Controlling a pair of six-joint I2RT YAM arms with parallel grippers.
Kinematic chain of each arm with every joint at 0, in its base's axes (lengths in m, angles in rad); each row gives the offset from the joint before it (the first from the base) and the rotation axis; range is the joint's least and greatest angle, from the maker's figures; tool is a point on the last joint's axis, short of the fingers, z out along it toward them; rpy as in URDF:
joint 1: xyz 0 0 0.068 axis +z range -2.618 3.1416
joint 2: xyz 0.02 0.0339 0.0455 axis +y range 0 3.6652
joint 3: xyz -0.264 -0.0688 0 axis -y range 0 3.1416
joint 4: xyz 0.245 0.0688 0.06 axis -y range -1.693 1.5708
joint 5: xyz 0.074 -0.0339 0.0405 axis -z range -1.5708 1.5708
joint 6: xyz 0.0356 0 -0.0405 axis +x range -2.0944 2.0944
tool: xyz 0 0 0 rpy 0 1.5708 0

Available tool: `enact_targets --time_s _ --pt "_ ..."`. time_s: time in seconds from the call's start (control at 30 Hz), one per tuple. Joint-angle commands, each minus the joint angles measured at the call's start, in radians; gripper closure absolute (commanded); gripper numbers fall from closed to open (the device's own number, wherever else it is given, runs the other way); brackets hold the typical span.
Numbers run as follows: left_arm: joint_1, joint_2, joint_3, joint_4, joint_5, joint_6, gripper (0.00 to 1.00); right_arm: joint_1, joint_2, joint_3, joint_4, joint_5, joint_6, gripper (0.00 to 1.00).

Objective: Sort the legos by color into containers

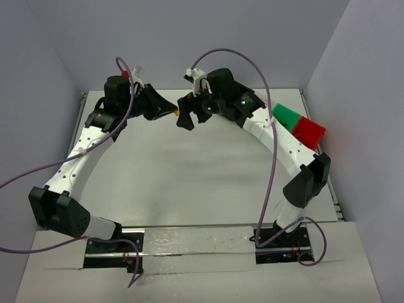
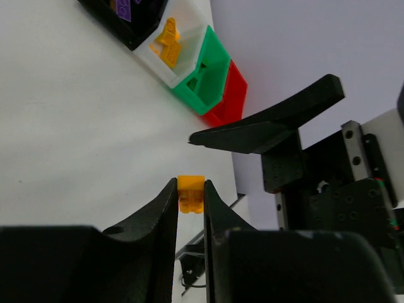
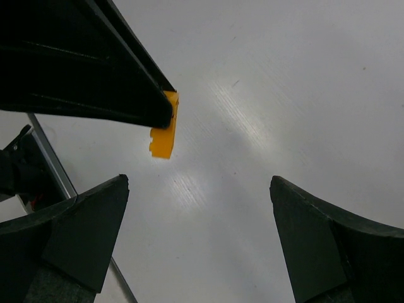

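Observation:
My left gripper is shut on a small orange lego brick and holds it above the table; the brick also shows in the top view and the right wrist view. My right gripper is open and empty, facing the left gripper closely at the back middle. The bins stand in a row: black with purple pieces, white with orange legos, green, red. In the top view only the green and red bins show.
The right arm covers the black and white bins in the top view. One finger of the right gripper juts across the left wrist view. White walls close in the table at the back and right. Purple cables trail from both arms.

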Motion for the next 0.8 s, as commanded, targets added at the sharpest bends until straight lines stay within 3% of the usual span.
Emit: enact_targets --time_s 0.0,0.23,0.37,0.63,0.7,0.73,0.77 --pt "0.015 -0.038 -0.03 0.101 0.093 -0.093 1.0 0.035 0.027 0.079 0.02 0.053 0.002 0.01" --pt "0.023 -0.043 -0.079 0.153 0.148 -0.147 1.0 0.042 0.07 0.13 0.024 0.078 0.01 0.13" --pt "0.024 -0.046 -0.101 0.171 0.163 -0.16 1.0 0.043 0.06 0.11 0.058 0.098 0.005 0.35" --pt "0.041 -0.052 -0.133 0.205 0.188 -0.186 1.0 0.043 0.036 0.062 0.082 0.117 0.0 0.96" --pt "0.047 -0.053 -0.136 0.205 0.184 -0.178 0.98 0.043 0.024 0.043 0.086 0.117 -0.009 1.0" --pt "0.051 -0.052 -0.137 0.199 0.176 -0.17 0.87 0.043 0.009 0.029 0.091 0.117 -0.033 1.0" --pt "0.054 -0.053 -0.135 0.189 0.163 -0.154 0.47 0.043 0.001 0.02 0.094 0.117 -0.04 1.0"
